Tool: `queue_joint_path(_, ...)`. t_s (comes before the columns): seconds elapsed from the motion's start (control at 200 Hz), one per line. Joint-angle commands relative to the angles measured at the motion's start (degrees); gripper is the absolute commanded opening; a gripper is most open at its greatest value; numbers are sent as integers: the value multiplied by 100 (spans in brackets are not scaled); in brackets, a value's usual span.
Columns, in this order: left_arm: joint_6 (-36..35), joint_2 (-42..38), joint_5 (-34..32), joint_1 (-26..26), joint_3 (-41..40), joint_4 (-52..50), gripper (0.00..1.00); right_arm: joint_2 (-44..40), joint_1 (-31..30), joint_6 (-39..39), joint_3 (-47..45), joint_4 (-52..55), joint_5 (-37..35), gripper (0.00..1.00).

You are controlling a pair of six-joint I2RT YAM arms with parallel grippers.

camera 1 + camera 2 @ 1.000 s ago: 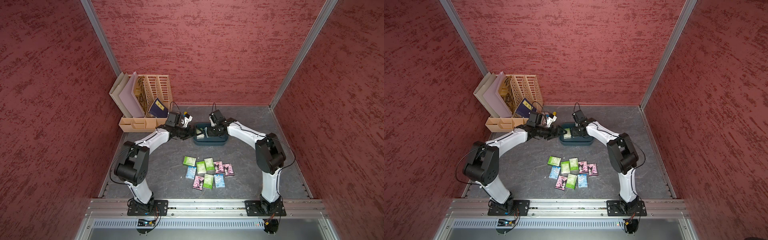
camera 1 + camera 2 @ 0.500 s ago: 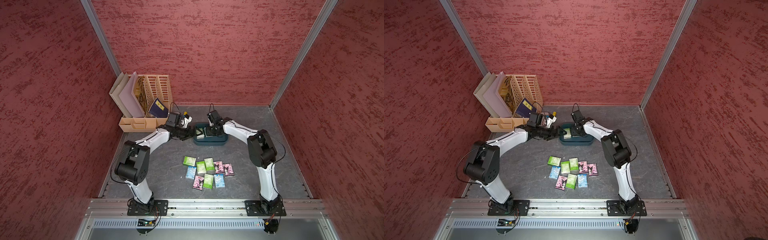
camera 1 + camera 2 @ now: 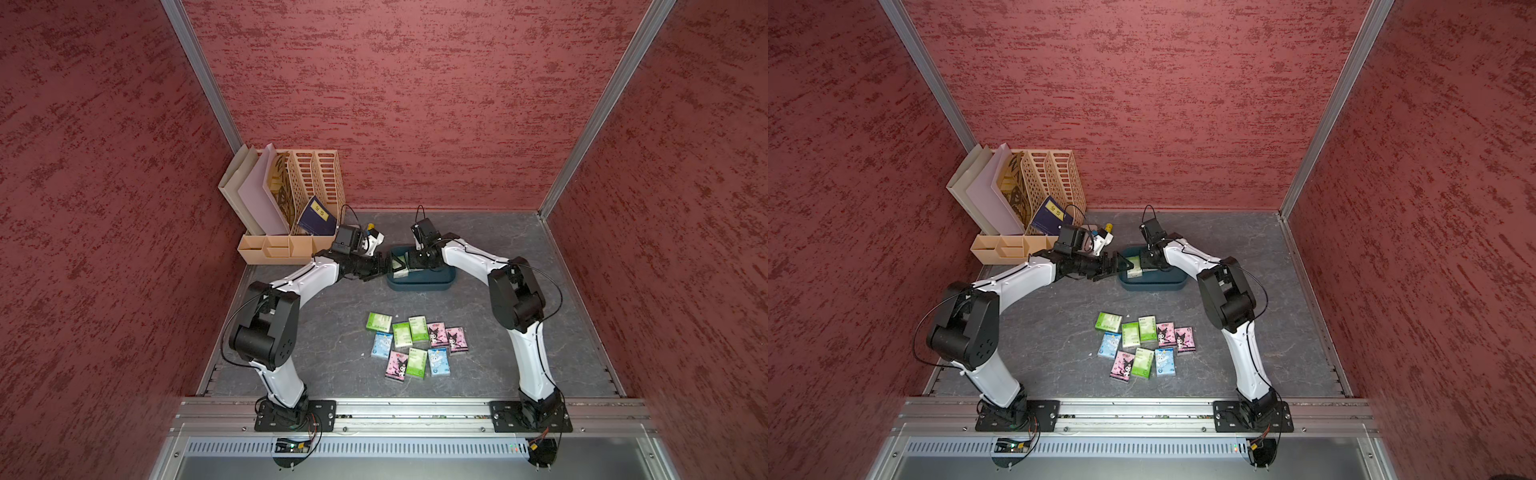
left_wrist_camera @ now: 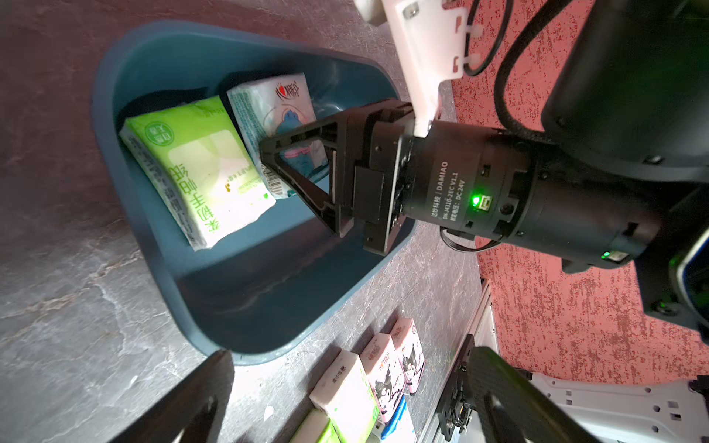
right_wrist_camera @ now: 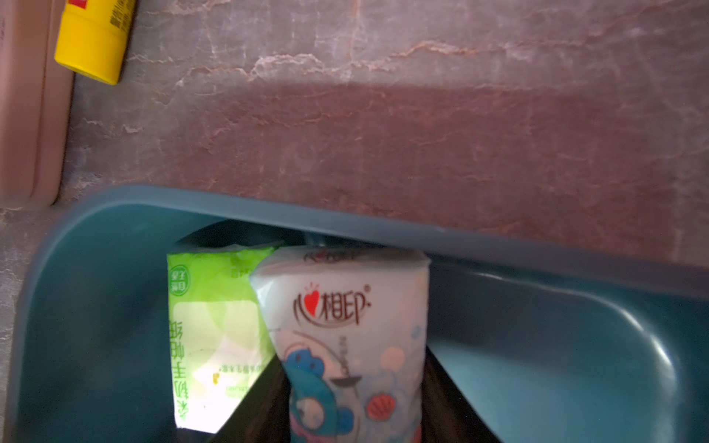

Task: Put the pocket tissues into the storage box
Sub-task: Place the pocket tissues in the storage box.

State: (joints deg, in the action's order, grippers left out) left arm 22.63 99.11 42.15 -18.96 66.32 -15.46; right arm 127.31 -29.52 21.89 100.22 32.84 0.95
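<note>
The storage box [image 3: 419, 286] [image 3: 1150, 286], a dark teal tub, sits mid-table toward the back. Inside at its left end lean a light green pack [image 4: 199, 168] [image 5: 207, 326] and a pale blue cartoon pack [image 4: 276, 103] [image 5: 345, 326]. My right gripper [image 3: 409, 266] [image 5: 353, 429] reaches into the box with the pale blue pack between its fingers. Thin dark gaps show on both sides of the pack, so the gripper is open. My left gripper [image 3: 380, 268] [image 4: 345, 368] hovers wide open and empty at the box's left rim. Several pocket tissues [image 3: 415, 345] [image 3: 1146, 345] lie loose on the table in front.
A beige slotted organiser [image 3: 291, 208] with folders stands at the back left. A yellow tube [image 5: 92, 38] and a flat pink case [image 5: 23, 115] lie behind the box's left end. Red walls close in three sides, with a metal rail along the front.
The right arm's elbow has swung inward, and its jaws have widened around the pale blue pack in the box. The left arm has stayed put.
</note>
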Motion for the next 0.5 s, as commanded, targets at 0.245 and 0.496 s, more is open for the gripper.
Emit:
queue_joint_path(0.245,-70,-76,-21,49,47,-10,100,35,16,235,116,-127,360,59)
queue_joint_path(0.496,39,-246,-158,186,-147,11,100,-238,47,355,-103,-333,528,62)
